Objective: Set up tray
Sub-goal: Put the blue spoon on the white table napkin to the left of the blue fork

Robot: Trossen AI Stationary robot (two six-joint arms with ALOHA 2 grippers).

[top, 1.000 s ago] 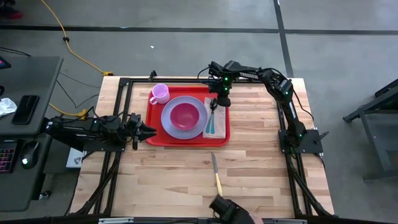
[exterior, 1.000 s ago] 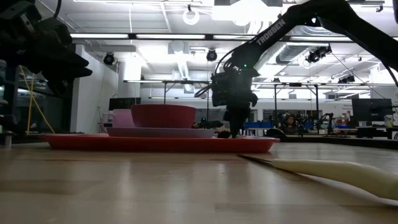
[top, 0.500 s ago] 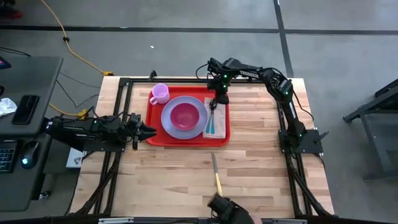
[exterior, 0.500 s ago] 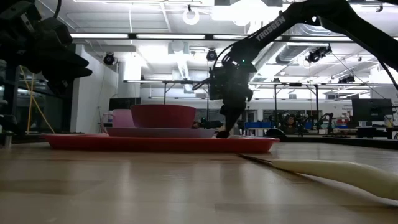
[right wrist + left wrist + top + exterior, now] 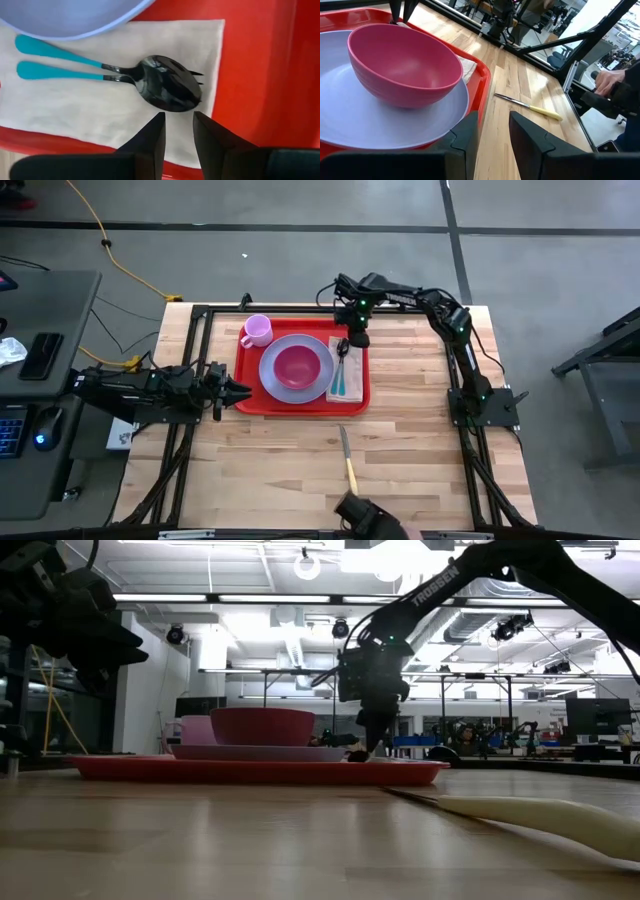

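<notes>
Lying nearest the front table edge is a knife with a pale yellow handle, alone on the bare wooden table and well apart from the tray. Beyond it, the red tray sits flat toward the far half of the table. On the tray stands a lavender plate carrying a pink bowl; a pink cup occupies the far left corner. Beside the plate, on the tray's right side, a white napkin holds a spoon laid over a fork, both with teal handles. The left gripper hovers high just off the tray's left edge, fingers slightly apart, holding nothing. The right gripper hovers over the napkin's far end, just above the spoon bowl, fingers parted and empty.
</notes>
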